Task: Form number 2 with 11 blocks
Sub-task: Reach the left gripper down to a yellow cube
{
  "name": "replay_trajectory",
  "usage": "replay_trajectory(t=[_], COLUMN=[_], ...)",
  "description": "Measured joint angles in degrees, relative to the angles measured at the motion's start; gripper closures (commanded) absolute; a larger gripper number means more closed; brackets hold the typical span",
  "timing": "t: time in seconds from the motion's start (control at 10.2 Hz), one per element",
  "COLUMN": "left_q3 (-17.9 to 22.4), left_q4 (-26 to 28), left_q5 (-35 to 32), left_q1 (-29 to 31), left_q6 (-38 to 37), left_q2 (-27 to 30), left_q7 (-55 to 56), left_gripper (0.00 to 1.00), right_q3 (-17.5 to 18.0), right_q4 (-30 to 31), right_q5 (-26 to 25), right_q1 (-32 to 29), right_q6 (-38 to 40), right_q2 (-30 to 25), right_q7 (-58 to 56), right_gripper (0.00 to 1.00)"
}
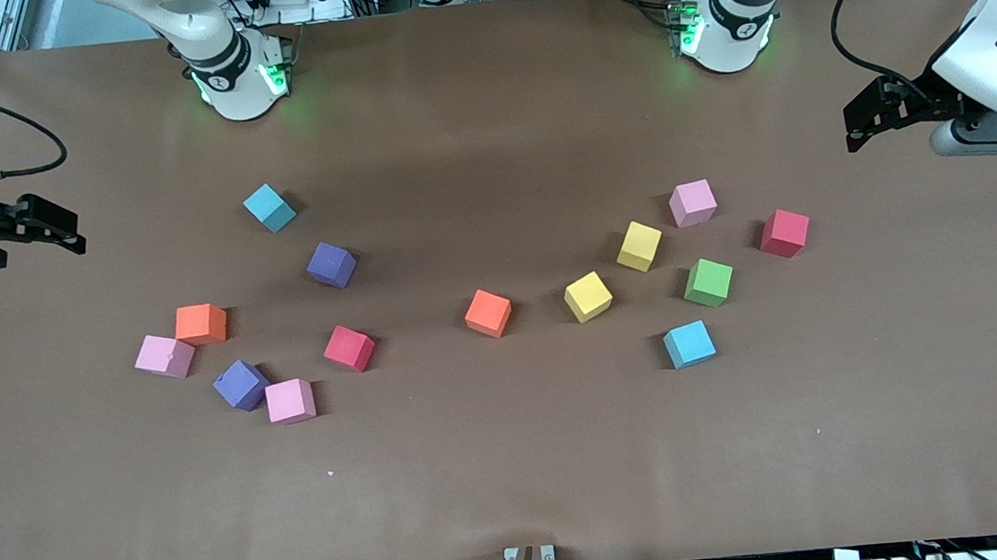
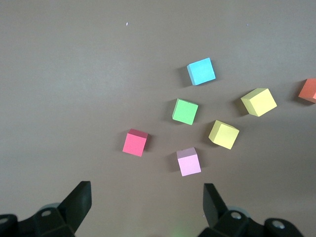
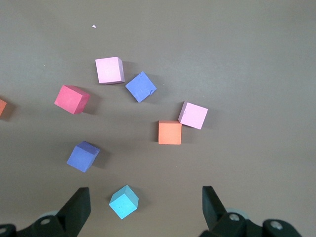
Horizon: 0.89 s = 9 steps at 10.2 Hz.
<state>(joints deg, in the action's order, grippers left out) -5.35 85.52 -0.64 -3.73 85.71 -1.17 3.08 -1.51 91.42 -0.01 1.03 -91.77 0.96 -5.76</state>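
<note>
fourteen loose blocks scattered on the brown desk, none arranged into a digit. toward the right arm's end: cyan block farthest from the front camera, purple block a little nearer, then orange block touching a pink block at a corner, red block apart, second purple block touching a second pink block, nearest the camera of this group. near the middle: second orange block alone. toward the left arm's end: yellow block, second yellow block, third pink block, green block, second red block, second cyan block, all apart from each other.

left gripper raised over the desk's edge at its own end, jaws spread wide, holding nothing. right gripper likewise raised at its own end, jaws spread, empty. both arms waiting
</note>
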Motion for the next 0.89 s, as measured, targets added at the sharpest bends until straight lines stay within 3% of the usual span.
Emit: replay_trajectory(t=[0.49, 0.89], left_q3=[0.0, -1.6], left_q4=[0.0, 2.0], left_q5=[0.0, 0.0], left_q1=[0.0, -1.9], left_q6=[-0.3, 4.6], left_q2=[-0.3, -7.8], left_q7=[-0.1, 6.1], left_gripper=[0.0, 0.0], right_q3=[-0.1, 0.4], right_q4=[0.0, -0.1], right_q5=[0.0, 0.0], right_q1=[-1.7, -1.4], right_q6=[0.1, 0.3], right_q2=[0.0, -0.1], right_q7=[-3.7, -4.3], right_gripper=[0.0, 0.0])
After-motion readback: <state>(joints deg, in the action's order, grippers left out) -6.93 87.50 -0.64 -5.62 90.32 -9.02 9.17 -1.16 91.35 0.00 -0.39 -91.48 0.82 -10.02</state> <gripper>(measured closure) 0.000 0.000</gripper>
